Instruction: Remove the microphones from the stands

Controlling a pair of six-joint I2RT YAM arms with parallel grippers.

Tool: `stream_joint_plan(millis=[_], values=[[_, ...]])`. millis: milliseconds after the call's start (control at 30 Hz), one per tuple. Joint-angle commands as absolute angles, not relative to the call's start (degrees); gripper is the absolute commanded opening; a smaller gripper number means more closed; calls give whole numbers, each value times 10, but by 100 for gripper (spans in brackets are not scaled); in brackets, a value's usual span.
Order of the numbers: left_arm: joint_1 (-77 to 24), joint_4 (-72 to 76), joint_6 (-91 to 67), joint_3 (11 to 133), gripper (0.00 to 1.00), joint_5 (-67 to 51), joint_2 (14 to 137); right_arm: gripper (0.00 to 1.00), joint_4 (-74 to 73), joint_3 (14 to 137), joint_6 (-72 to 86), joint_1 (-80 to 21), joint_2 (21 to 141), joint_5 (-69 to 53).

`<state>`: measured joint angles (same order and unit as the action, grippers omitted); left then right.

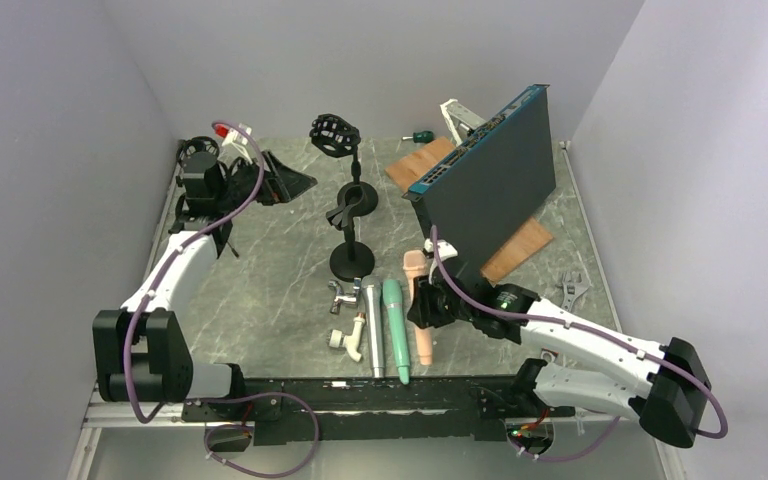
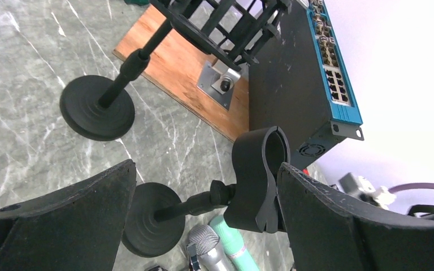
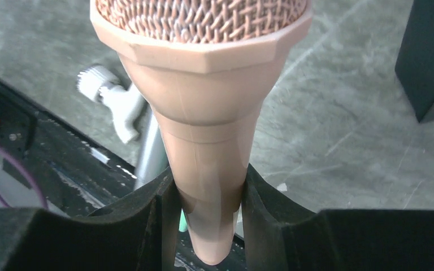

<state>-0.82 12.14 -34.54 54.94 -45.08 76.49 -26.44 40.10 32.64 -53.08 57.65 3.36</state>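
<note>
The left arm [image 1: 175, 270] is stretched toward the far left corner of the table. The left gripper [image 1: 292, 178] is turned rightward toward the stand [image 1: 350, 225], and its two black fingers [image 2: 62, 220] are spread wide apart. In the left wrist view the stand's clip [image 2: 258, 178] is seen beyond the gap, untouched. The right arm [image 1: 580, 330] is laid low across the near right of the table, with its forearm angled leftward. The right gripper [image 1: 422, 303] is pressed together on the handle of the peach microphone [image 3: 203, 113], one finger on either side just below the flared head.

The microphone is peach throughout, mesh head included, and is pointed head-first away from the near edge. It is found just right of the stand's round base [image 1: 352, 263], beside a green microphone [image 1: 396, 330] and a silver microphone [image 1: 374, 335]. Whether it rests on the surface cannot be told.

The table [image 1: 260, 290] is grey-green and marbled. A second stand with a shock mount [image 1: 334, 135] is set at the rear, and a white fitting [image 1: 348, 338] lies by the silver microphone. A black network switch [image 1: 495, 185] is propped tilted on a wooden board [image 1: 422, 165], and a wrench [image 1: 572, 288] lies at the right. Plain pale walls [image 1: 380, 50] enclose three sides.
</note>
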Motion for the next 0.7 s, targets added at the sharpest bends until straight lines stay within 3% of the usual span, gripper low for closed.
stream_joint_plan(millis=[0,167,367,667], values=[[-14,159,-357,565,98,-483,775,7,-200,345,413,-535,560,57],[-17,186,-397,559,99,-501,794,9,-193,308,459,-540,538,110],[-19,160,-378,569,99,-501,801,19,-128,247,489,-541,515,130],[-21,119,-344,581,100,-485,801,21,-129,262,462,-544,569,164]])
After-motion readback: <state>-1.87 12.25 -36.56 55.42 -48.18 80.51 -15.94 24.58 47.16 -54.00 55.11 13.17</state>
